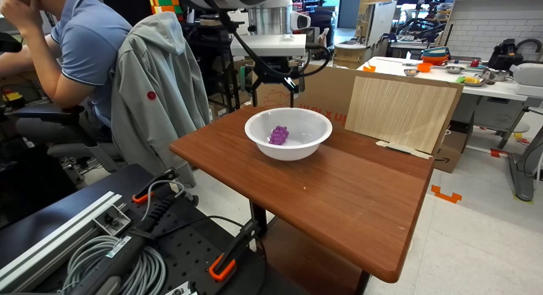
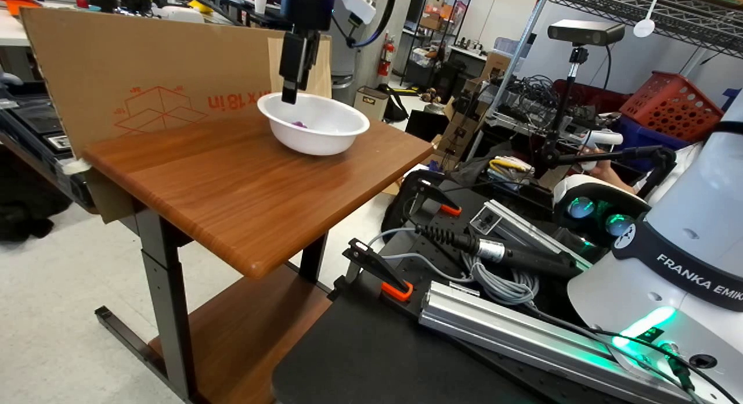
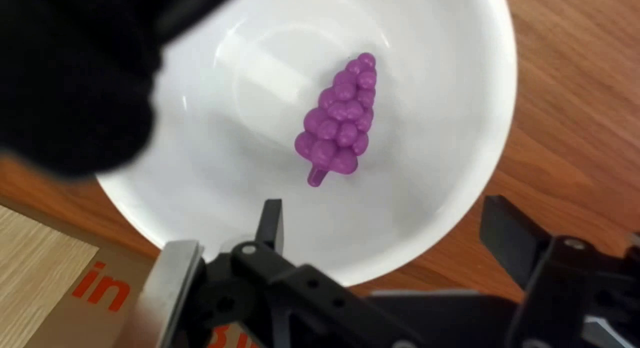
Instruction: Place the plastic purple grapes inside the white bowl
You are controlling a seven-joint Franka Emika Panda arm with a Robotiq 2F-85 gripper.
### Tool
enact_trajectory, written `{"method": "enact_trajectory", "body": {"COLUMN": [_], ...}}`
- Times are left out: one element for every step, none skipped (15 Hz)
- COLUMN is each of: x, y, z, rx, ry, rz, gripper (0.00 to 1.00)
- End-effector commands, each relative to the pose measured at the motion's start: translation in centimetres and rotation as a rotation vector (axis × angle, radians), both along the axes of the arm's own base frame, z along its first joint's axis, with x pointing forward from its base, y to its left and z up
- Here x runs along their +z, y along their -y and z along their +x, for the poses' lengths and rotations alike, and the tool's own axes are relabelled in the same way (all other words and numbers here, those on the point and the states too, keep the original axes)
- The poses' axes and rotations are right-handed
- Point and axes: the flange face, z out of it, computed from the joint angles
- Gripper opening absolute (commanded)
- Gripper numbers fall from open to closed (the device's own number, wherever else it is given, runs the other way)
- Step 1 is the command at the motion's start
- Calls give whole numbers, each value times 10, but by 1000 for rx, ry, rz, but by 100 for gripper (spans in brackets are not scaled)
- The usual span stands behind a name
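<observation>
Fingers (image 3: 512, 238) hang wide apart, empty, above the white bowl (image 1: 290, 153).

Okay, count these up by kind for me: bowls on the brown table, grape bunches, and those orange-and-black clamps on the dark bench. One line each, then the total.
White bowl on the table: 1
Purple grape bunch, inside that bowl: 1
Orange-and-black clamps: 2
Total: 4
</observation>
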Motion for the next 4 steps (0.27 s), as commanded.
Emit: {"method": "enact_trajectory", "body": {"x": [11,21,27,29], "y": [1,2,3,3], "z": [-6,-13,-19,-23], "rx": [2,5,6,6], "ry": [9,17,22,22], "rz": [4,7,7,7], "gripper": [100,100,100,100]}}
